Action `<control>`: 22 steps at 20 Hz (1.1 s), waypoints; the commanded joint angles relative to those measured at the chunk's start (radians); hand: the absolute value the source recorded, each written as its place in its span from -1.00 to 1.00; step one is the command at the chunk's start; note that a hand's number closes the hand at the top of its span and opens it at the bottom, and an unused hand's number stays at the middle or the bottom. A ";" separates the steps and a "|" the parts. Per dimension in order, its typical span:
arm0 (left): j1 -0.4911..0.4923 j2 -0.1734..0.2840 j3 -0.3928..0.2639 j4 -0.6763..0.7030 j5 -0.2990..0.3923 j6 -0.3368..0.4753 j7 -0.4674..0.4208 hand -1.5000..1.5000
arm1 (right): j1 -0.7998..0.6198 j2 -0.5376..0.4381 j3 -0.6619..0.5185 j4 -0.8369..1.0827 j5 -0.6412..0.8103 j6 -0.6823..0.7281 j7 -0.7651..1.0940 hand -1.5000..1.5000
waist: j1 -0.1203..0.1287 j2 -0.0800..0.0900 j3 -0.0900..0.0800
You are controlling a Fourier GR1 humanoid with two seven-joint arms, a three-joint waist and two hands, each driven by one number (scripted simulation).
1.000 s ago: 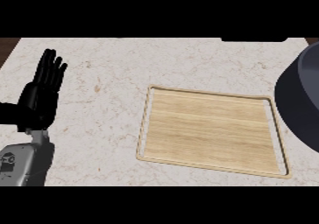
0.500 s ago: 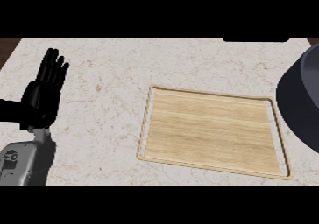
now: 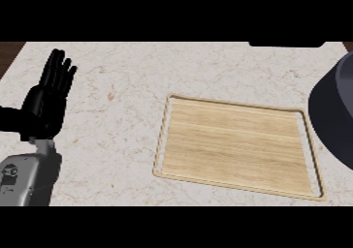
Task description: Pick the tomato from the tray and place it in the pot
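Note:
A light wooden tray (image 3: 238, 144) lies on the marble counter, right of centre, and nothing lies on it. No tomato shows anywhere in the head view. The dark grey pot (image 3: 340, 114) fills the right edge, only its left side in view. My left hand (image 3: 47, 100) rests open at the left, fingers straight and pointing up, well clear of the tray. My right hand does not show.
The counter's dark left edge (image 3: 3, 63) runs near my left hand. A dark object (image 3: 287, 44) sits at the counter's far edge, upper right. Bare marble (image 3: 129, 77) lies between my hand and the tray.

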 commanded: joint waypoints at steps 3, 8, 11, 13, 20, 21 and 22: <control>-0.017 -0.021 -0.021 0.028 -0.029 0.017 -0.011 0.00 | -0.122 0.013 0.041 0.182 0.020 -0.007 -0.132 -1.00 | -0.001 0.003 0.001; 0.001 -0.014 -0.008 0.021 -0.045 0.027 -0.037 0.00 | -0.152 -0.010 -0.054 0.193 -0.121 0.155 -0.195 -1.00 | -0.015 -0.003 0.000; 0.057 0.031 0.044 -0.042 0.038 -0.038 0.002 0.00 | -0.129 -0.017 -0.123 0.230 -0.196 0.191 -0.166 -1.00 | -0.015 -0.008 -0.001; -0.005 -0.008 0.014 0.021 -0.001 0.005 -0.003 0.00 | -0.165 -0.046 -0.148 0.262 -0.233 0.267 -0.090 -1.00 | -0.026 -0.005 -0.001; 0.037 -0.001 0.003 -0.042 -0.001 -0.011 0.002 0.00 | -0.189 -0.149 -0.254 0.379 -0.346 0.324 -0.065 -1.00 | 0.002 0.003 0.002; 0.035 -0.035 -0.021 -0.040 -0.022 0.019 -0.002 0.00 | -0.183 -0.200 -0.273 0.384 -0.364 0.360 -0.062 -1.00 | -0.002 0.004 0.003; 0.006 -0.016 -0.004 -0.042 -0.013 0.015 0.013 0.00 | -0.165 -0.182 -0.280 0.394 -0.380 0.369 -0.073 -1.00 | -0.008 0.002 0.002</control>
